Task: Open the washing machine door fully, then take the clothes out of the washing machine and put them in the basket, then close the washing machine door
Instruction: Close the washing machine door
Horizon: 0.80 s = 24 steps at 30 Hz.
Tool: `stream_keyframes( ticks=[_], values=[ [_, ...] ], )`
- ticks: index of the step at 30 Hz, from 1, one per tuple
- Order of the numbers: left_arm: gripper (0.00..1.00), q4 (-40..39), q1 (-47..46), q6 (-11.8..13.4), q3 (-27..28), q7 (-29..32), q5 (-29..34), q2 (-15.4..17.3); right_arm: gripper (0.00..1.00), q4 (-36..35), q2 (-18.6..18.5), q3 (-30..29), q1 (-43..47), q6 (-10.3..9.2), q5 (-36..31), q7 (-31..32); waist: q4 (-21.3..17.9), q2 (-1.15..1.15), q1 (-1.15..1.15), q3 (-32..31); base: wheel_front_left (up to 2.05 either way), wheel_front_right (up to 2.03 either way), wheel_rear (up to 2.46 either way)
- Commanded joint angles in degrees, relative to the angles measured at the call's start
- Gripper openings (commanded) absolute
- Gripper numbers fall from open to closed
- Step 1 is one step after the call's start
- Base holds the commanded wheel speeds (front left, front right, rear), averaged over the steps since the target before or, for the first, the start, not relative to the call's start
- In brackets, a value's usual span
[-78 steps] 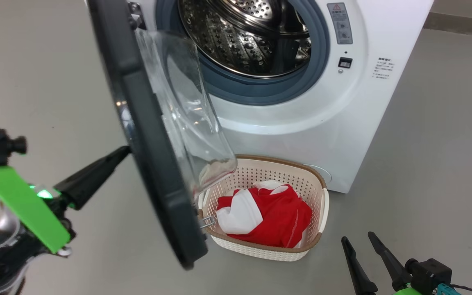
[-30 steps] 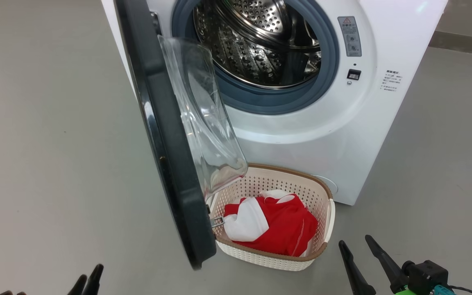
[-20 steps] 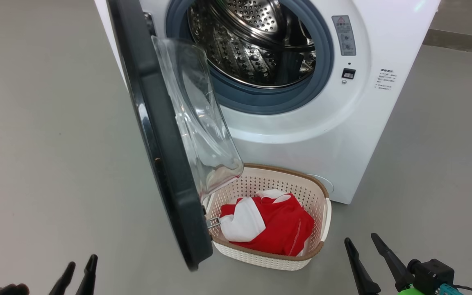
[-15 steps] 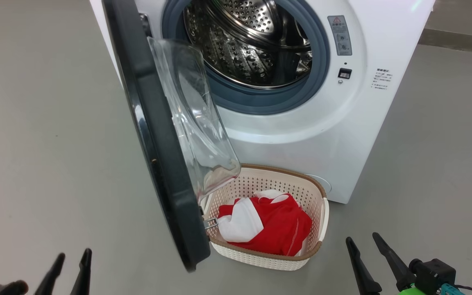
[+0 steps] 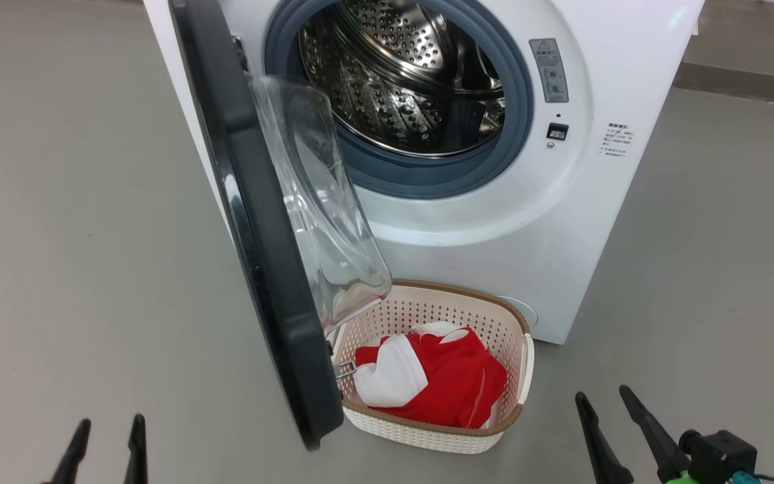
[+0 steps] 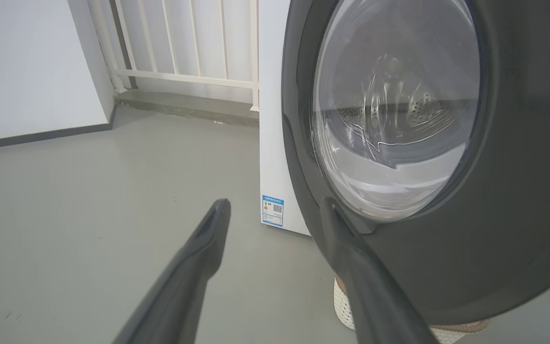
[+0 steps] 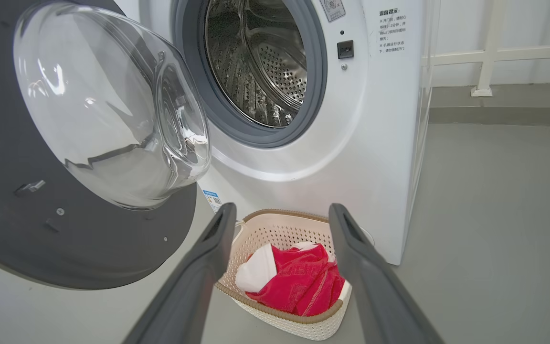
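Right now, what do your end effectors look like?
The left end effector and right end effector each have two long, dark grey fingers tapering to narrow tips. Behind the right one sit a black block, a green part and a teal connector with a thin dark cable.

1. Bright, even, soft light all over. The floor (image 5: 58, 202) has barely any hard shadows.
2. There's glare: white streaks on the glass of the washing machine door (image 7: 103, 110) and sparkly glints in the drum (image 5: 394, 87).
3. The head view is sharp.
4. Both wrist views have wide-angle stretch toward the edges, and the left claw (image 6: 275, 203) and right claw (image 7: 280, 208) look soft up close.
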Motion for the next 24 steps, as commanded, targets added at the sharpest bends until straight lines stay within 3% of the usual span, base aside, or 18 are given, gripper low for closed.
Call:
stream_keyframes(
  ticks=[1, 10, 23, 24],
  values=[
    [1.0, -0.9, -0.6, -0.3, 2.5, -0.7, 0.8, 0.2, 1.0, -1.4, -0.6, 1.1, 0.0, 0.37, 0.6, -0.4, -0.1, 0.0, 0.0, -0.3, 0.0, 0.0, 0.0],
    [1.0, 0.9, 0.4, -0.3, 2.6, -0.7, 2.6, -1.7, 1.0, -1.1, -0.4, 0.8, 0.5, 0.37, 0.5, -0.4, -0.1, 0.0, 0.0, -0.5, 0.0, 0.0, 0.0],
    [1.0, -0.3, -0.1, -0.3, 2.7, -0.7, 1.8, -1.2, 1.0, -1.1, 0.0, 0.8, 0.3, 0.37, 0.6, -0.4, -0.2, 0.0, 0.0, -0.9, 0.0, 0.0, 0.0],
    [0.87, -0.5, -0.2, -0.3, 2.4, -0.7, 1.5, -1.1, 1.0, -1.1, 0.1, 0.8, 0.3, 0.37, 0.6, -0.4, -0.2, 0.0, 0.0, -0.9, 0.0, 0.0, 0.0]
  ],
)
